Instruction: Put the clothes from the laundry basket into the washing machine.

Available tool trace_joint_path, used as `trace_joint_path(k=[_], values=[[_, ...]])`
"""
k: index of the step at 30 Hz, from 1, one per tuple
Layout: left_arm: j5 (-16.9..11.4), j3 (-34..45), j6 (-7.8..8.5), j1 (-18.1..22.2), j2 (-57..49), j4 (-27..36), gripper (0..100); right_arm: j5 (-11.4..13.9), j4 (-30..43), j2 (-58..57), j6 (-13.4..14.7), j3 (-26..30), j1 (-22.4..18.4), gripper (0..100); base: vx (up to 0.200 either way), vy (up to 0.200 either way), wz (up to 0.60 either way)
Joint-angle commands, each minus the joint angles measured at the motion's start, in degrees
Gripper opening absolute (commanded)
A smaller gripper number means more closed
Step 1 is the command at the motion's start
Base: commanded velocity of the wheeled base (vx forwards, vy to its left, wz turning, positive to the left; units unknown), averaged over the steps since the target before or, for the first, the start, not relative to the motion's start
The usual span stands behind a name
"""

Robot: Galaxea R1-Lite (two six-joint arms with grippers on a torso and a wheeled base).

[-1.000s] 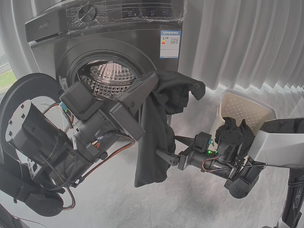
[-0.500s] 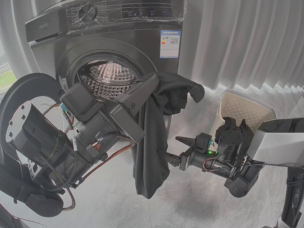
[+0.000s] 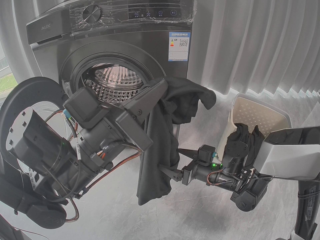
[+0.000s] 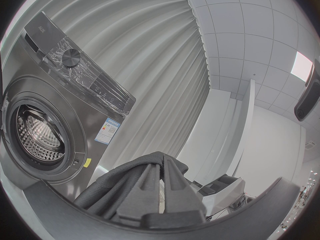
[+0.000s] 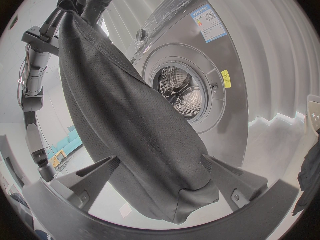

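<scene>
- Left gripper (image 3: 162, 84) pinches the top of the black garment (image 3: 156, 144), held high just in front of the washing machine's (image 3: 110, 44) open drum (image 3: 115, 80)
- Right gripper (image 3: 171, 159) is spread wide, a finger either side of the cloth's lower half; nothing bitten yet
- The garment hangs long toward the floor; one sleeve flops off toward the basket side
- Laundry basket (image 3: 260, 112) stands to the right by the curtain; more dark clothes (image 3: 245, 134) are draped over its rim
- The danger: if the right jaws close on a thin fold, the tail may slip free; a loose tail could trail over the drum's lip or hook on the open door (image 3: 30, 94) going in
</scene>
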Motion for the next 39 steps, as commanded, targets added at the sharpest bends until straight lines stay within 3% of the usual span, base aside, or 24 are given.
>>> trace_joint_path(k=[1,8,18,24,25,35,39], values=[[-0.1,0.0,-0.03,0.0,-0.2,0.0,0,0.0,0.0,0.3,-0.1,0.1,-0.3,100,0.0,0.0,0.0],[-0.1,0.0,-0.03,-0.4,-0.7,0.0,0,0.0,0.0,0.9,-0.3,-0.5,0.6,100,0.0,0.0,0.0],[-1.2,-0.3,-0.47,-1.2,-3.1,0.0,0,-0.2,-0.1,6.3,0.3,-7.0,2.0,100,0.0,0.0,0.0],[-1.6,-0.3,-0.65,-1.4,-3.7,0.0,0,-0.7,-0.1,6.2,0.6,-7.2,3.5,100,0.0,0.0,0.0],[-1.6,-0.3,-0.65,-1.4,-3.7,0.0,0,-0.7,-0.1,6.2,0.6,-7.2,3.5,0,0.0,0.0,0.0],[-1.6,-0.4,-1.62,-1.4,-3.6,0.0,0,-0.8,-0.1,5.7,0.7,-6.8,5.1,0,0.0,0.0,0.0],[-1.3,-0.8,-2.32,-0.5,-3.0,0.1,0,-2.1,-0.1,1.5,0.7,-1.6,6.7,0,0.0,0.0,0.0]])
